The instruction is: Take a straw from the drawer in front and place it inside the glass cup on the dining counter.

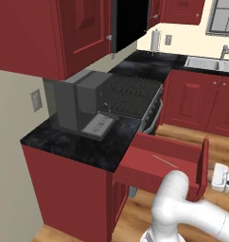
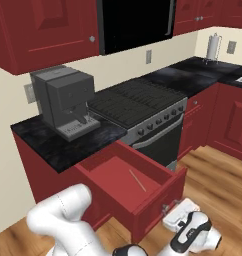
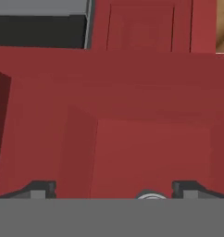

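The drawer (image 2: 124, 184) stands pulled out from under the black worktop (image 2: 68, 140), and the straw (image 2: 137, 180) lies flat on its red floor, slanted, toward the front right part and touching no wall. Yet the opening step is still the step in hand, before the reach for the straw.

The pincer (image 3: 113, 189) sits low, in front of the drawer's front panel (image 1: 203, 165), just by the small metal knob. In the hand view its two tips stand wide apart with the knob between them, near the right tip: it is open and empty, facing the red panel.

The next move, as I judge it, calls for pulling the drawer further out by its knob. A thin stick lying flat may roll or slip from a shallow grip.
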